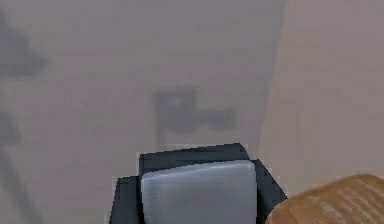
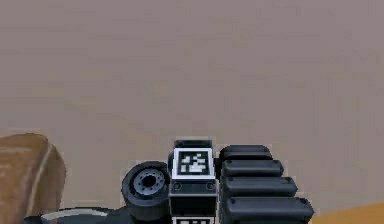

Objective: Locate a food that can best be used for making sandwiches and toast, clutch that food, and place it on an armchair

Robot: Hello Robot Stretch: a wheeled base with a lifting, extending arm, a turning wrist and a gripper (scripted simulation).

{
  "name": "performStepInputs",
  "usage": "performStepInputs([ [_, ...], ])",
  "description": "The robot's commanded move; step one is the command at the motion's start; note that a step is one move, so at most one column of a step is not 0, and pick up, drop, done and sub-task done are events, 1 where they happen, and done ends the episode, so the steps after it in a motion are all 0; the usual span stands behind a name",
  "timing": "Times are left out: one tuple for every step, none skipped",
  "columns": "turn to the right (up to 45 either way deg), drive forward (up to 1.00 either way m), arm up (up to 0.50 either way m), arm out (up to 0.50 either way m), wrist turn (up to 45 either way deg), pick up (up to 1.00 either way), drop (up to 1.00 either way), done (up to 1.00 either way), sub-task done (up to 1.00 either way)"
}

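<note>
A: Here we go, and the biggest thing on show is the backdrop. A plain grey-brown surface [image 1: 120, 70] runs across most of the forward view, with a paler beige stretch [image 1: 330, 90] down its right side. Wall or floor?

B: Can't call that one. Next in size is the armchair [image 1: 195, 160], bottom middle of the forward view, seen from above. It has a dark frame, dark arms on either side and a pale grey seat cushion [image 1: 197, 192] in the centre.

A: Over to the arm side view. Up from the bottom edge comes the arm [image 2: 256, 185], a dark bar in stacked ribbed segments, just right of the middle.

B: And there's the food! A brown loaf [image 1: 335, 202] (rounded and crusty-looking, bread by shape and colour) sits in the forward view's bottom right corner. It's just beside the armchair's arm on that side, off the seat cushion. Whether it rests on anything, I can't tell.

A: The arm side view has a brown rounded mass at its bottom left edge too, likely the same loaf.

B: Right of it, low along the bottom edge, is the gripper [image 2: 95, 213] and its dark body, then a round dark wrist joint [image 2: 148, 186].

A: Are the fingers grasping that loaf?

B: Yes, the loaf is held in the gripper. Smallest of all is a white square [image 2: 193, 164] with black marks, between the joint and the arm.
</note>
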Motion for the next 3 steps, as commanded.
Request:
performStepInputs([
  [0.0,0.00,-0.46,0.00,0.0,0.00,0.00,0.00,0.00],
  [0.0,0.00,-0.32,0.00,0.0,0.00,0.00,0.00,0.00],
  [0.0,0.00,0.00,0.00,0.0,0.00,1.00,0.00,0.00],
])
